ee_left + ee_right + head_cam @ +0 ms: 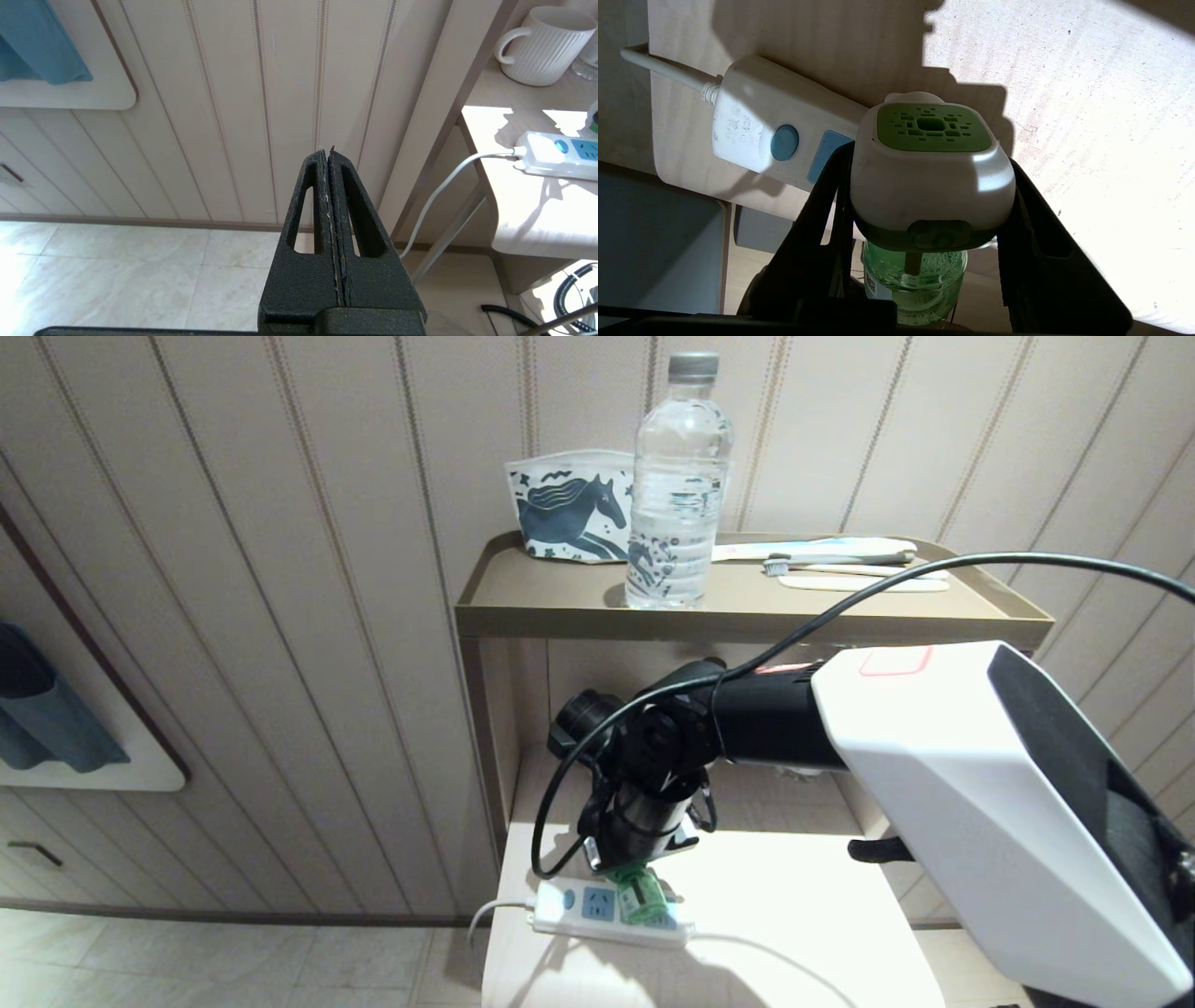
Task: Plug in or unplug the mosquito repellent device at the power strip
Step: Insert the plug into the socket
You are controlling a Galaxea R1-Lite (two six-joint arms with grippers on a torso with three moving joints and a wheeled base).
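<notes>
The mosquito repellent device (pixel 931 172) sits between the right gripper's (pixel 924 186) fingers, which are clamped on the sides of its white-and-green head, directly over the power strip (pixel 597 907) on the lower table (pixel 794 915). Its prongs are hidden, so whether it is seated in a socket cannot be told. In the head view the black wrist covers most of the device; only its green bottle shows. The strip's far end shows just beyond it. The left gripper (pixel 329 154) hangs beside the table, fingers pressed together.
</notes>
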